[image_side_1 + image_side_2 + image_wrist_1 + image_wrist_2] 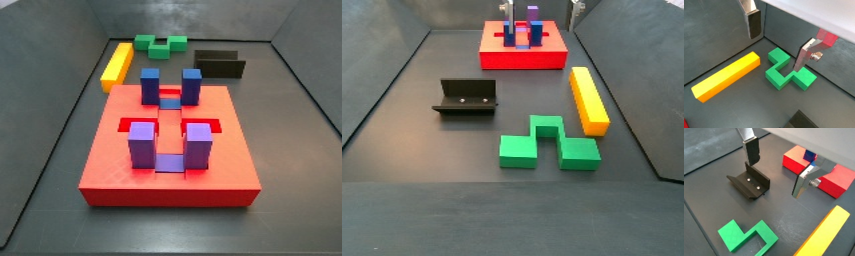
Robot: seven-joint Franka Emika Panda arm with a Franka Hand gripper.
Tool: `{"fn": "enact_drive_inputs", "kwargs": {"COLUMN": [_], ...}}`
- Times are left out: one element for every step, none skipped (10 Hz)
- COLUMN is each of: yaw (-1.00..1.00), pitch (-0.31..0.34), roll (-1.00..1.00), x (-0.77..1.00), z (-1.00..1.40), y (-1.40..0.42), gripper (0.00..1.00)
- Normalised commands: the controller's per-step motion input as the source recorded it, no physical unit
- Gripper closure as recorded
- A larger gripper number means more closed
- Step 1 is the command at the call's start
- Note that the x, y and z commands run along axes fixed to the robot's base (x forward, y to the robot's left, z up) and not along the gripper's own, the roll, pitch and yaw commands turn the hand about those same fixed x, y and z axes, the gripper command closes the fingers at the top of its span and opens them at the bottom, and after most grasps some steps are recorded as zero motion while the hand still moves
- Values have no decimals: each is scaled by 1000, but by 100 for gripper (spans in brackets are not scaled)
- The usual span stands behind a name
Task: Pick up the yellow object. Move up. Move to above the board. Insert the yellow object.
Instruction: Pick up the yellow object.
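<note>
The yellow object (727,76) is a long yellow-orange bar lying flat on the dark floor, and it shows in both side views (118,65) (588,98). The board (167,140) is a large red slab with blue and purple posts. My gripper (775,53) is open and empty, well above the floor. It hangs over the area between the board (797,159), the fixture and the green block, apart from the bar (825,234). Both silver fingers show at the edge of a side view.
A green stepped block (785,70) lies next to the bar, also in a side view (545,143). The dark fixture (749,182) stands on the floor (465,96). Grey walls (54,110) enclose the floor.
</note>
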Motion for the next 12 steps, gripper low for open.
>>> {"fn": "enact_drive_inputs", "kwargs": {"yaw": [-71,-100,-6,3,46,29,0,0,-134,-203,-229,-263], "pitch": [-39,-259,-261,-189,-213,-341,-373,-366,-343,-314,-297,-299], "roll": [-21,-71,-53,0,99,0,0,0,13,16,16,20], "x": [137,111,123,97,-14,-349,-500,-749,-823,-800,-811,-751], "z": [-160,-431,-389,-289,-340,-394,-437,-403,-326,-289,-274,-251], "y": [0,-117,-340,-523,-589,-460,-409,-306,-114,-37,0,0], "gripper": [0,0,0,0,0,0,0,0,0,0,0,0]}}
